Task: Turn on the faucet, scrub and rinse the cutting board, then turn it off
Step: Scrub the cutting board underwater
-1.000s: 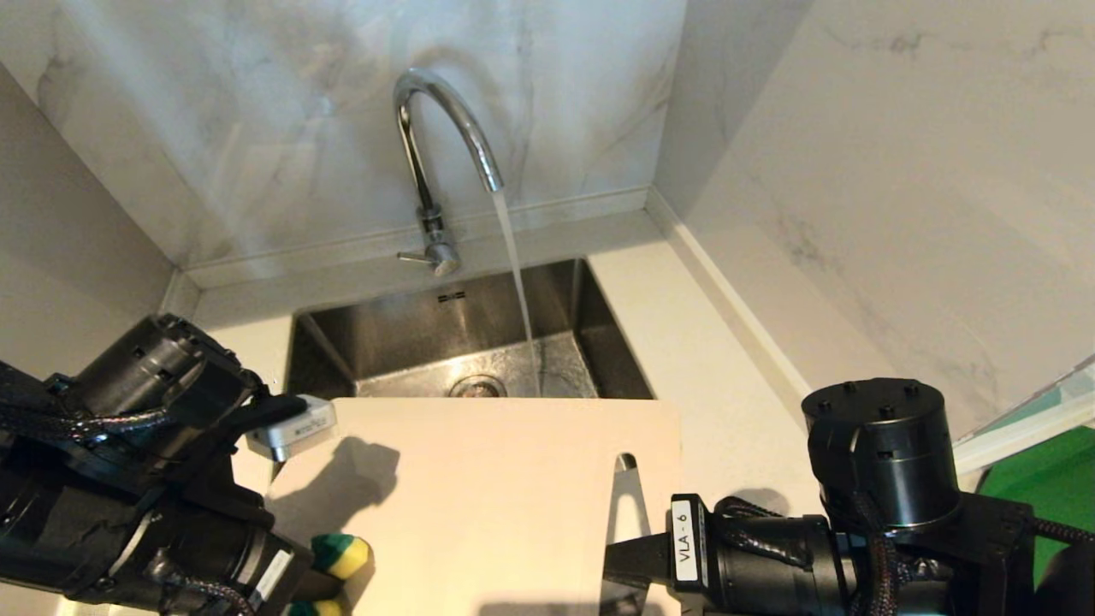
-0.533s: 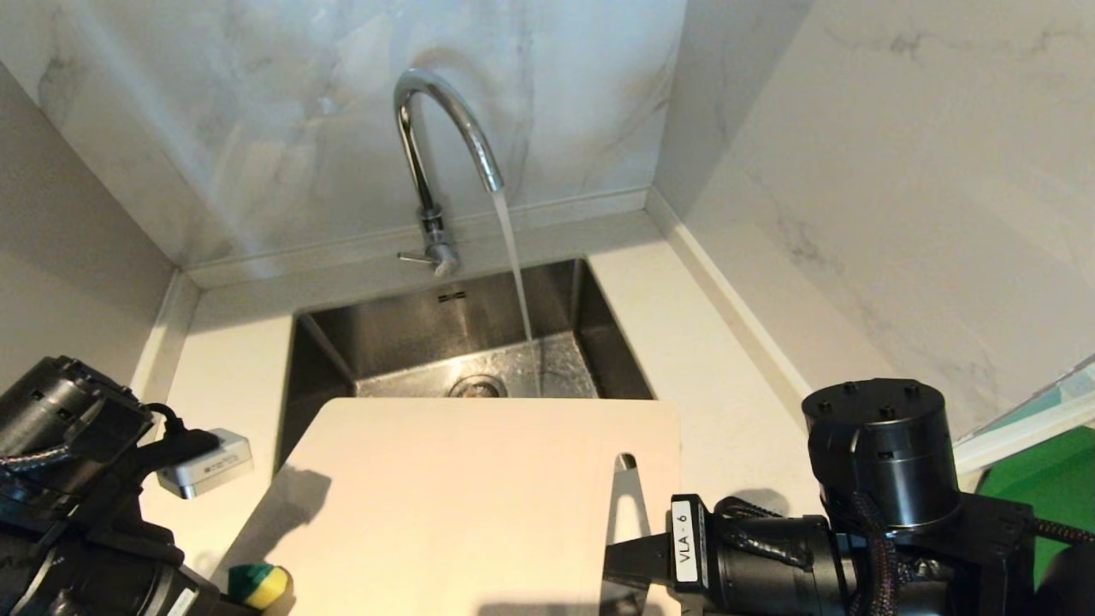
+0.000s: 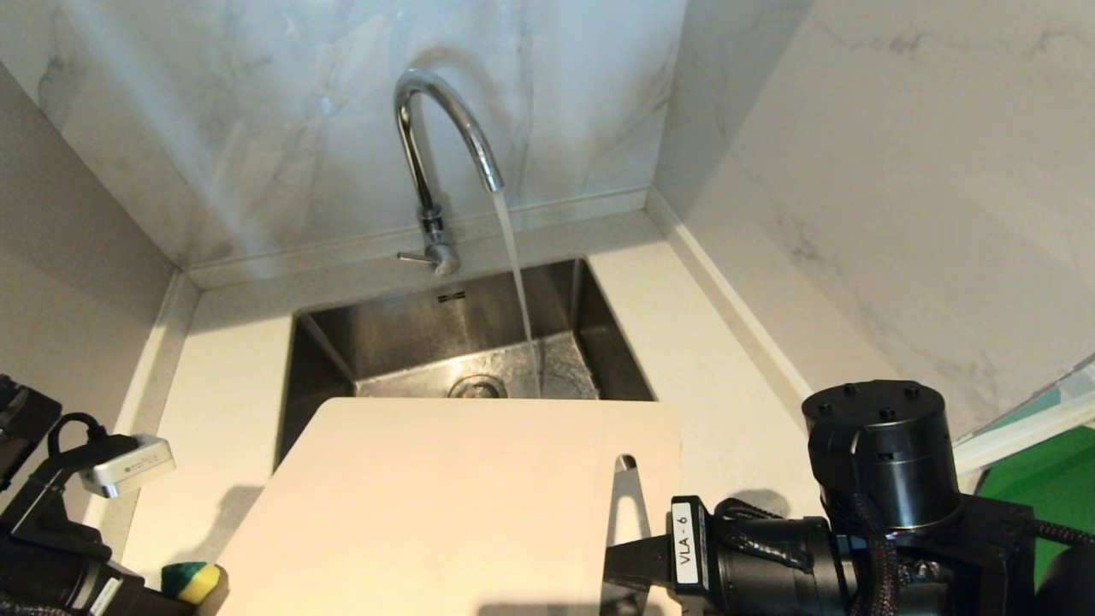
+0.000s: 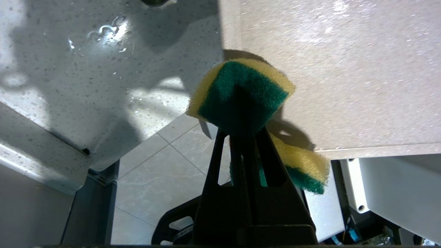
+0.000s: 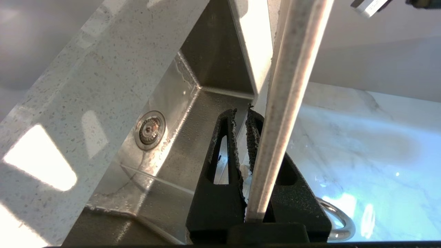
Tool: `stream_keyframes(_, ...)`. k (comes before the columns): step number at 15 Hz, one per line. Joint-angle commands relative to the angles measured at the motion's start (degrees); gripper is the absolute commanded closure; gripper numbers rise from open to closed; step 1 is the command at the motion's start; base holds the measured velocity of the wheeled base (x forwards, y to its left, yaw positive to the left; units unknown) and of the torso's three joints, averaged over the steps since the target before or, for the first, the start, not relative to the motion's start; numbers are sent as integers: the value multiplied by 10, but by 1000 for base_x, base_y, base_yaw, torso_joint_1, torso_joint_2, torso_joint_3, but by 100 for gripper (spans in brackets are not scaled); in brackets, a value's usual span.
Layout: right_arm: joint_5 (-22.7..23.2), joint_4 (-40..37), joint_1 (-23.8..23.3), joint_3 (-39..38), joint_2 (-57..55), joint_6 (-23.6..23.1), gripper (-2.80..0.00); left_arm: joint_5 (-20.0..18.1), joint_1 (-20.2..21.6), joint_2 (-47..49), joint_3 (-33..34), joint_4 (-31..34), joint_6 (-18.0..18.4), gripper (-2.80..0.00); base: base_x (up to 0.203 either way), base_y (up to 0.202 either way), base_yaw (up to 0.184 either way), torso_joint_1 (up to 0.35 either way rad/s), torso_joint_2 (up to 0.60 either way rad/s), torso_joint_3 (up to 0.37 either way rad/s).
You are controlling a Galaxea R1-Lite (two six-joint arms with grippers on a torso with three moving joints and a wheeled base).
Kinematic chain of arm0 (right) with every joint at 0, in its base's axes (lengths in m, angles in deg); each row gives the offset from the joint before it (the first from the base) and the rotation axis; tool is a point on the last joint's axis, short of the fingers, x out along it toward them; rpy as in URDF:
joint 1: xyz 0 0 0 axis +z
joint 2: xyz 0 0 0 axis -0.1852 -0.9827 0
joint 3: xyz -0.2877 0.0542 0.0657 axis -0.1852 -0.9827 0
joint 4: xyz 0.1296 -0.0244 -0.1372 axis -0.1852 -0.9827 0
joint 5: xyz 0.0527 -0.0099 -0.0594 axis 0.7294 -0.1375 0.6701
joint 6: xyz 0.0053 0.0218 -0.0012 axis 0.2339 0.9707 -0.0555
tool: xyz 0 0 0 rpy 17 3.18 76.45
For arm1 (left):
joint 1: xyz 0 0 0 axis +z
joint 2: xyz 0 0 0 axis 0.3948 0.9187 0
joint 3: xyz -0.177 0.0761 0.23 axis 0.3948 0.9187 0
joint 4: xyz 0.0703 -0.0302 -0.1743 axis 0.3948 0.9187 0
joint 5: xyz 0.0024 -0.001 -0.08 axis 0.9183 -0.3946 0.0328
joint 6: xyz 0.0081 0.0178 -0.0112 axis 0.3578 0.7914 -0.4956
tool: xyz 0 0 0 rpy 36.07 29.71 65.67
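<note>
Water runs from the chrome faucet (image 3: 440, 145) into the sink (image 3: 385, 342); its side lever (image 3: 415, 256) points left. The cream cutting board (image 3: 445, 505) is held tilted over the sink's near edge, with its handle slot (image 3: 627, 463) to the right. Beside that slot my right gripper (image 5: 241, 113) is shut on the board's edge (image 5: 293, 86). My left gripper (image 4: 243, 132) is shut on a yellow-and-green sponge (image 4: 241, 96). It hangs off the board's left near corner (image 4: 344, 69), over the counter's front edge. The head view shows the sponge (image 3: 192, 582) at the bottom left.
The sink sits in a corner of marble walls (image 3: 855, 171), with white speckled counter (image 3: 222, 385) on both sides. Its drain (image 5: 150, 129) shows just beyond the board's far edge. Wet patches glint on the left counter (image 4: 106, 31). A green surface (image 3: 1044, 479) lies at the far right.
My left arm has swung left and back off the cutting board, carrying the sponge to the counter's front left edge. The right arm and board have not moved; water keeps running.
</note>
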Motion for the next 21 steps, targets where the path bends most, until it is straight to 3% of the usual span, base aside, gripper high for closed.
stream_keyframes(1,2,2,0,-1,-1,-7,0,-32,56,-1,7,2,32,0,0,0,0,0,0,0)
stream_keyframes(5,2,2,0,-2,1,-7,0,-39,92,1,8,2,41,0,0,0,0,0,0,0)
stream_keyframes(8,2,2,0,-4,3,-7,0,-42,160,9,8,2,82,0,0,0,0,0,0,0)
stream_keyframes(11,2,2,0,-7,4,-8,0,-69,219,21,4,2,124,0,0,0,0,0,0,0)
stream_keyframes(16,2,2,0,-8,5,-7,0,-90,233,19,-72,16,118,0,0,0,0,0,0,0)
stream_keyframes(21,-2,2,0,-9,3,-4,0,-105,241,24,-189,58,87,0,0,0,0,0,0,0)
